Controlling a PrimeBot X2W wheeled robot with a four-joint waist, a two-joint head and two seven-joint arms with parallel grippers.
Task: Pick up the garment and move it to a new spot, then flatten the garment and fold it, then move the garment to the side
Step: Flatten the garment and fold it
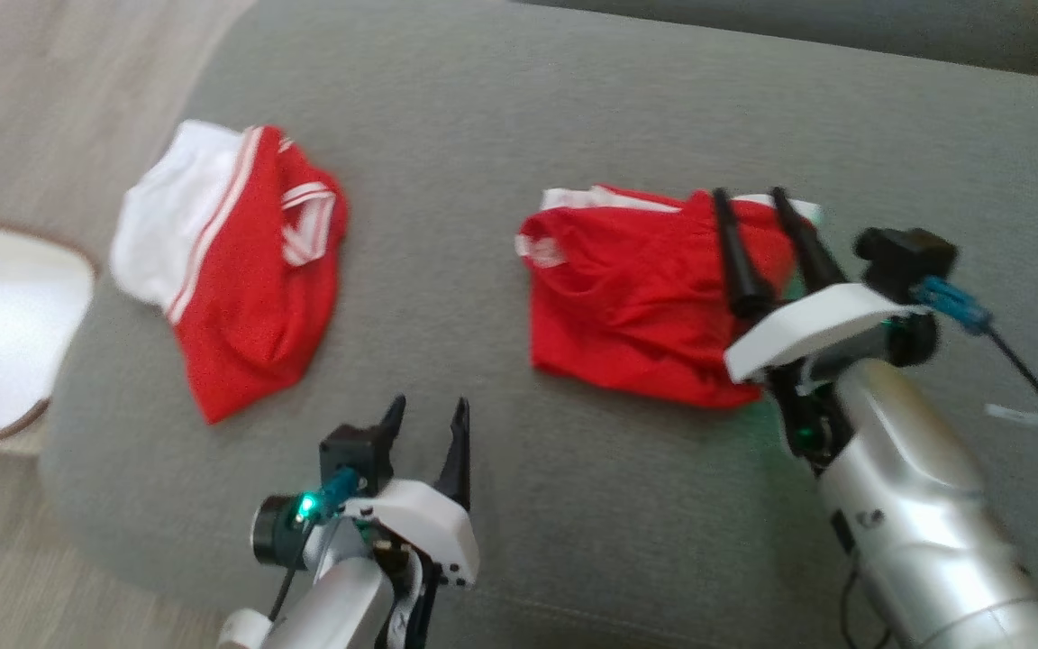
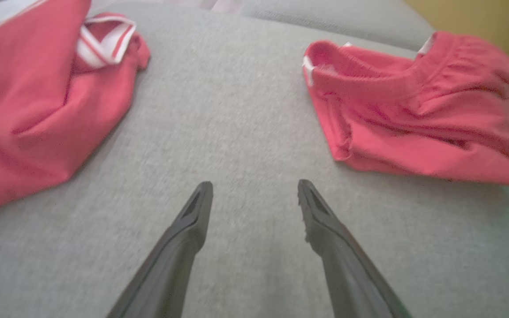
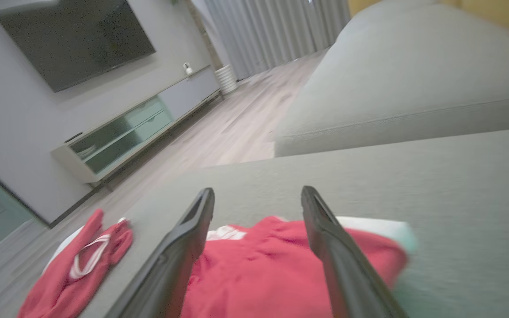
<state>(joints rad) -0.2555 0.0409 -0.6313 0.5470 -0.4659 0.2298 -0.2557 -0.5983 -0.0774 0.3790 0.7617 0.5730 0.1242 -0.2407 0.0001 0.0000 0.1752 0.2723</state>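
Note:
Two red garments lie on the grey sofa seat (image 1: 483, 162). A folded red garment (image 1: 645, 288) (image 2: 413, 110) (image 3: 272, 274) with white trim rests at centre right. My right gripper (image 1: 751, 194) (image 3: 258, 191) hovers open over its right part, fingers apart with nothing between them. A second red and white garment (image 1: 231, 261) (image 2: 38, 88) (image 3: 86, 260) lies crumpled toward the sofa's left end. My left gripper (image 1: 429, 410) (image 2: 254, 185) stands open above bare cushion near the front edge, between the two garments.
A white oval table (image 1: 5, 324) with a brown rim stands left of the sofa on the wood floor. The sofa backrest (image 3: 413, 79) rises behind the seat. A TV (image 3: 73, 39) and a low cabinet (image 3: 139, 128) stand across the room.

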